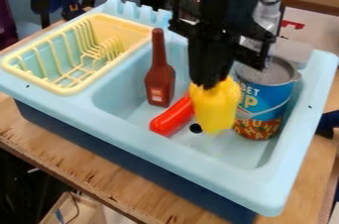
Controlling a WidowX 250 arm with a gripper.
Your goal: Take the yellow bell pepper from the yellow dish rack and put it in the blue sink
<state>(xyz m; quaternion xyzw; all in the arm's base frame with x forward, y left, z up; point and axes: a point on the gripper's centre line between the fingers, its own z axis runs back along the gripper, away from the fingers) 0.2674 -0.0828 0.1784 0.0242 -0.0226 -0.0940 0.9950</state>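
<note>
So the end effector (212, 85) is clamped on a yellow toy (215, 109) over the light blue sink (265, 188), with worn wooden tabletop (99, 178) under it and a dark blue clamp (47, 1) behind it.

From my feed, bright, diffuse light falls on the sink (275, 186), with soft shading inside and darkness below the bench (73, 156).

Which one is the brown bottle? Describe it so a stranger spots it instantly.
Find the light-blue toy sink, then its basin, beside the yellow rack. The brown bottle is the piece nearest that rack. Its long thin neck and brown body set it apart from the red piece, the yellow piece and the blue can.
</note>
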